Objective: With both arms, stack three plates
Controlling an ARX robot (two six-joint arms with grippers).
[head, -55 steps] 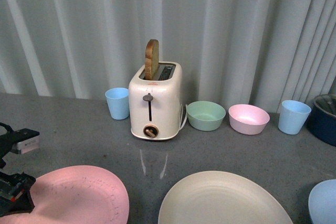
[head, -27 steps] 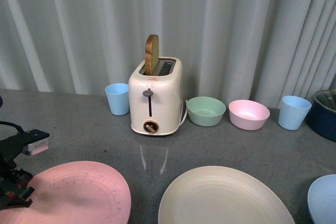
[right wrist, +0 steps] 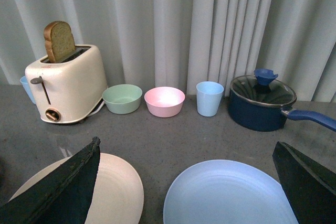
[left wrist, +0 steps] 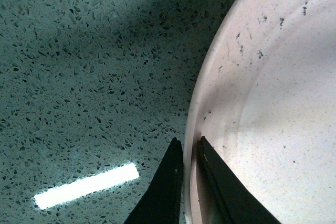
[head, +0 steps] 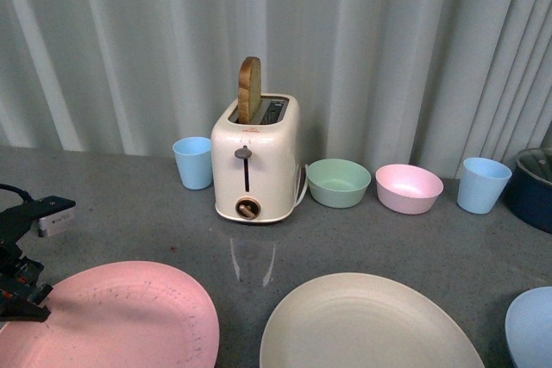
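Pinching the left rim of the pink plate (head: pixel 129 316), the left gripper (left wrist: pixel 188 141) is nearly closed on it — the cream plate (head: pixel 371 325) lies to its right.

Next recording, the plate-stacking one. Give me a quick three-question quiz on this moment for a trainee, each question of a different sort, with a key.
1. Multiple choice: the left pincer is clamped on the rim of which plate? A) cream B) pink C) light blue
2. True or false: the right pincer is shut on a bowl.
3. Fill in: sticking up out of the toaster is a ____.

Key
1. B. Its fingers sit on either side of the rim of the pink plate.
2. False. Its jaws stand wide apart and hold nothing.
3. bread slice
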